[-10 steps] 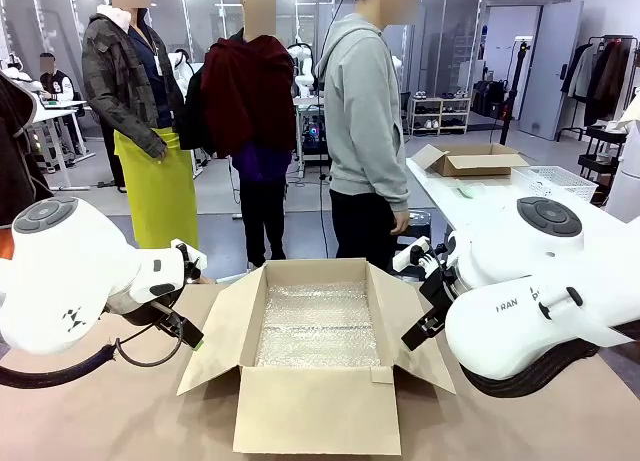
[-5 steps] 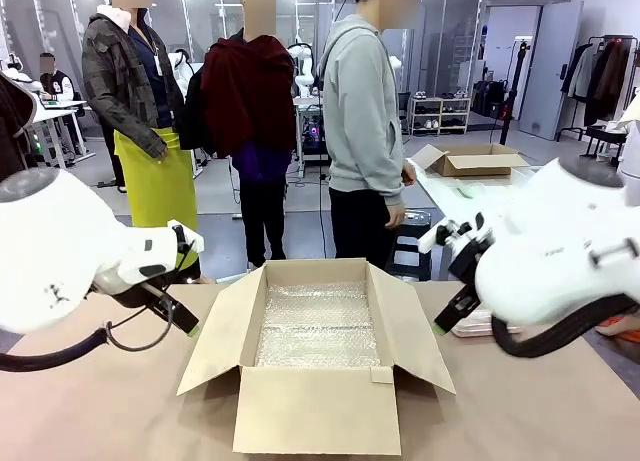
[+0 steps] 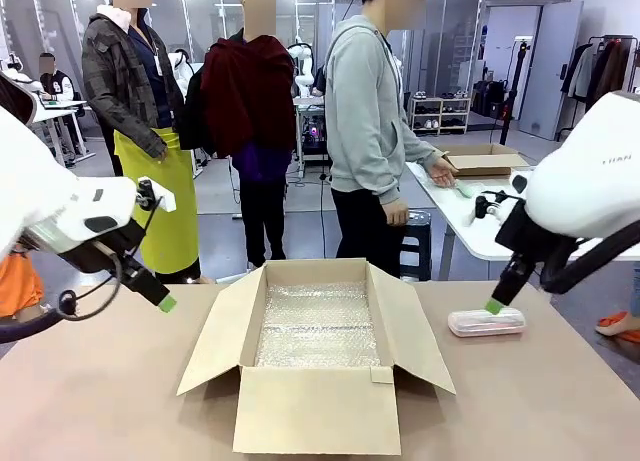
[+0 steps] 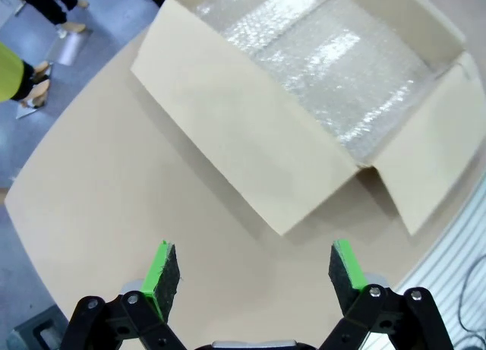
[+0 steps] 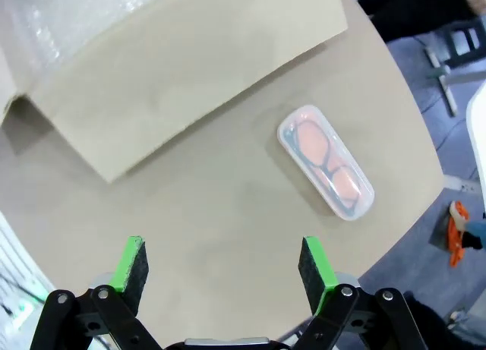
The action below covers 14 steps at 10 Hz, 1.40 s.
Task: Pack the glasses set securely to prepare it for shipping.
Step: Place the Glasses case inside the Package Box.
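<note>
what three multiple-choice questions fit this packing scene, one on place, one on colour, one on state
1. Where is the pink glasses case? A) in a bag B) on the table, right of the box C) in a hand
2. What colour are the gripper pads? A) red B) blue C) green
3. The right gripper is A) open, empty B) shut on a cloth C) shut on a pen

1 B: it lies on the tabletop by the box's right flap.
2 C: green tips show in both wrist views.
3 A: its jaws stand wide, nothing between.
</note>
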Each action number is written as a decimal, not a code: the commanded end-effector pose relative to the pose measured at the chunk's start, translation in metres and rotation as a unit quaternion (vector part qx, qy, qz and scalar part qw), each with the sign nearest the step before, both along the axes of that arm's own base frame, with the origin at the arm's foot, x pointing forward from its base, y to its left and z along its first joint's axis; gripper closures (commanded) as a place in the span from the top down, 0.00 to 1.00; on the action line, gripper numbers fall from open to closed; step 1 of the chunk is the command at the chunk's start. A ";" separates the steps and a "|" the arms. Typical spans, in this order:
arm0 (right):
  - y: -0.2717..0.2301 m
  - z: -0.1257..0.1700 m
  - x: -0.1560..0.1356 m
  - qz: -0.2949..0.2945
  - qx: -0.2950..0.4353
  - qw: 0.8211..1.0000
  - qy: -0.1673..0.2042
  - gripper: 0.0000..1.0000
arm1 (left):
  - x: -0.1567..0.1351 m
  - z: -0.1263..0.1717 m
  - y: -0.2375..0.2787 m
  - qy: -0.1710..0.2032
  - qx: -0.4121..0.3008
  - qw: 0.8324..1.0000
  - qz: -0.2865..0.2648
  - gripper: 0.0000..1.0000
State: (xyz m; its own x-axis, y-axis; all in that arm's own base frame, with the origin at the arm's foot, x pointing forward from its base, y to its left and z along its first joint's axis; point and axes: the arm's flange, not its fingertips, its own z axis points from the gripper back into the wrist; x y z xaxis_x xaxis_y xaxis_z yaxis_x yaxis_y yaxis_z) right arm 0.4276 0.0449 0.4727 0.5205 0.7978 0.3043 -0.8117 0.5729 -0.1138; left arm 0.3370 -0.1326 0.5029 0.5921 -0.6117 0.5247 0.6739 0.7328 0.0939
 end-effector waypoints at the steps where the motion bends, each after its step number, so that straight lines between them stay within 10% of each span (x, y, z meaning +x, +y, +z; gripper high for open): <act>1: -0.028 0.004 0.027 0.108 -0.029 0.993 0.034 1.00 | -0.022 0.005 0.010 0.019 -0.021 0.998 -0.051 1.00; 4: -0.050 -0.011 0.052 0.237 -0.028 0.969 0.070 1.00 | -0.031 0.010 0.007 0.000 -0.020 0.999 -0.039 1.00; 9: -0.049 -0.017 0.045 0.227 -0.030 0.971 0.066 1.00 | -0.020 0.021 0.002 -0.002 -0.018 0.999 -0.031 1.00; 14: -0.068 -0.060 0.111 0.221 -0.064 0.972 0.043 1.00 | -0.020 0.021 0.002 -0.002 -0.018 0.999 -0.031 1.00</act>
State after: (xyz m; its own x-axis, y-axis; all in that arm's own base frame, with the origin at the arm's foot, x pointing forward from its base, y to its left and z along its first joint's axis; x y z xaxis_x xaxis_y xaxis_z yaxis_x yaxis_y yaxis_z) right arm 0.5240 -0.0243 0.4243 0.1702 0.9738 0.1511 -0.9826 0.1793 -0.0492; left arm 0.3175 -0.1311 0.5234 0.5535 -0.6264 0.5488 0.7160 0.6945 0.0705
